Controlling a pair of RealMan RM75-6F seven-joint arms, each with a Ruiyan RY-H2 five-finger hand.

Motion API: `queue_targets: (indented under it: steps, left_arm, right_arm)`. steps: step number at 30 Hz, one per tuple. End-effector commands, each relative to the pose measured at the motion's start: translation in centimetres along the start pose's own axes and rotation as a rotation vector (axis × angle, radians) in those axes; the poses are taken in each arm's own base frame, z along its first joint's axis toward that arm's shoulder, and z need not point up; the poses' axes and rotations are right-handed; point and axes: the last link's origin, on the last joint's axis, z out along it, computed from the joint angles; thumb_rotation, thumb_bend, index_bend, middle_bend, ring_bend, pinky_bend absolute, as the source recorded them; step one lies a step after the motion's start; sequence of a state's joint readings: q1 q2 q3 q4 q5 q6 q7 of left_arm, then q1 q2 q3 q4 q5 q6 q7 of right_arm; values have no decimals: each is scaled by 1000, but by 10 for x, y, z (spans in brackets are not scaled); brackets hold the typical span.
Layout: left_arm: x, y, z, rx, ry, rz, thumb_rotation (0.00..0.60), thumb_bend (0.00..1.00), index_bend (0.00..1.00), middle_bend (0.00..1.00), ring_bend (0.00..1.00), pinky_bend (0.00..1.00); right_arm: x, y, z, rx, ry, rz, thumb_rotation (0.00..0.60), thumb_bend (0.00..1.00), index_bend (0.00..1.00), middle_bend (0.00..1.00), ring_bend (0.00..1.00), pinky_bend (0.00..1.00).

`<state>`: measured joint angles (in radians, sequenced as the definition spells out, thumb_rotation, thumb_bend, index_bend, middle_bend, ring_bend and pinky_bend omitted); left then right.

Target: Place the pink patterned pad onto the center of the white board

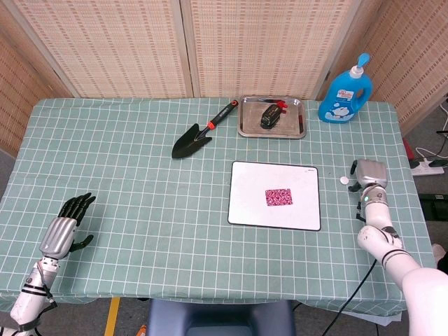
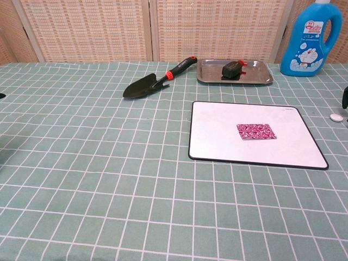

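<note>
The pink patterned pad (image 1: 278, 197) (image 2: 256, 131) lies flat near the middle of the white board (image 1: 245, 203) (image 2: 212, 136), and nothing touches it. My left hand (image 1: 64, 226) hovers over the table's near left corner, far from the board, with its dark fingers spread and nothing in them. To the right of the board, by the table's right edge, is my right hand (image 1: 368, 173). Its silver back faces up and it holds nothing, with most of its fingers hidden beneath. The chest view shows only a dark sliver of it, at the right border.
A small white disc (image 1: 344, 180) (image 2: 336, 117) lies between the board and my right hand. At the back are a black trowel (image 1: 192, 142), a metal tray (image 1: 248, 126) with a dark object (image 1: 270, 115), and a blue bottle (image 1: 345, 94).
</note>
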<state>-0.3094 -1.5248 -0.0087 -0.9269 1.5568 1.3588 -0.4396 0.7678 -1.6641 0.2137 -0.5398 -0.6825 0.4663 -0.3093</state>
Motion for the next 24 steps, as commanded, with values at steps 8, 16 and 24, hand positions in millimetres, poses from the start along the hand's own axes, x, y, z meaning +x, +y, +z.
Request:
queue_targets:
  steps: [8, 16, 24]
  left_arm:
    - [1, 0, 0, -7, -1, -5, 600, 218, 0, 0, 0, 0]
    - [0, 0, 1, -10, -10, -3, 600, 218, 0, 0, 0, 0]
    - [0, 0, 2, -11, -12, -8, 600, 218, 0, 0, 0, 0]
  right_arm:
    - [-1, -7, 4, -1, 3, 3, 600, 191, 457, 986, 943, 1000]
    - [1, -11, 7, 7, -1, 9, 600, 218, 463, 985, 943, 1000]
    - [0, -11, 8, 5, -12, 6, 600, 220, 470, 985, 943, 1000]
